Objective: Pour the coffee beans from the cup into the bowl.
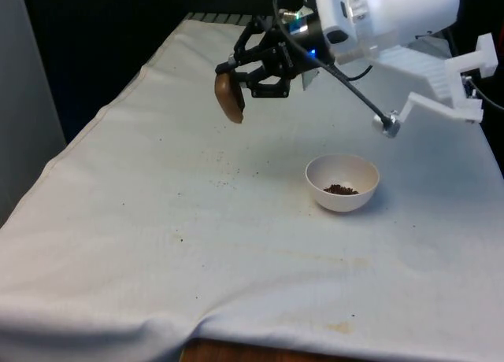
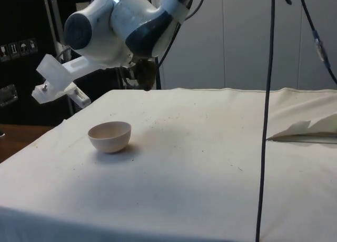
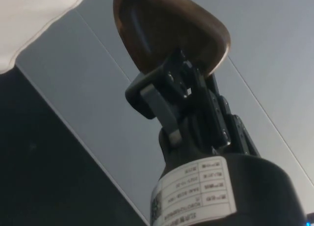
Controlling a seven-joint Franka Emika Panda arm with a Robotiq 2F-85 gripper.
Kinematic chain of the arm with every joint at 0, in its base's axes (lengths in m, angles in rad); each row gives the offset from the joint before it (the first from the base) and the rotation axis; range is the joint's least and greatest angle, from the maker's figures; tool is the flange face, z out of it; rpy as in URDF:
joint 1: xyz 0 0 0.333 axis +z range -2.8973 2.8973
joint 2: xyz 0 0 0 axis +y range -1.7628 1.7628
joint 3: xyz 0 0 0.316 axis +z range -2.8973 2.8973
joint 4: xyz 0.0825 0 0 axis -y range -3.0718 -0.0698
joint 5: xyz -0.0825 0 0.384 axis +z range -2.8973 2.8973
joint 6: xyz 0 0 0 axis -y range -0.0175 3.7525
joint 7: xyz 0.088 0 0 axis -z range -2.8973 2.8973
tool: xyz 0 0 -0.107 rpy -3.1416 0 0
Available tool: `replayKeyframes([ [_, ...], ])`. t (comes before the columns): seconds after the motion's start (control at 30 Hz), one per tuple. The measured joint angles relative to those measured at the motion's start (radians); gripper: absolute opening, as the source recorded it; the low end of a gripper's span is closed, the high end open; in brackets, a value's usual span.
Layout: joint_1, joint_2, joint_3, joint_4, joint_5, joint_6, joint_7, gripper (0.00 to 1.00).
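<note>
Beans (image 1: 341, 190) lie in white bowl (image 1: 342, 198); claw (image 1: 246, 77) clamped on tipped brown cup (image 1: 229, 97), held aloft.

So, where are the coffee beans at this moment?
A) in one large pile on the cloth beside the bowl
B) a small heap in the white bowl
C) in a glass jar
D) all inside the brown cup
B: the front view shows a dark heap of coffee beans at the bottom of the white bowl, while the gripper holds the brown cup tipped, away from the bowl.
</note>
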Motion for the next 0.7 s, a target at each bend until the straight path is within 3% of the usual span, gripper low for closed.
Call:
replayKeyframes([
  [0.17,0.0,0.0,-0.022,-0.009,0.024,0.026,-0.005,0.03],
  [0.7,0.0,0.0,-0.053,-0.02,0.125,0.063,-0.029,0.03],
])
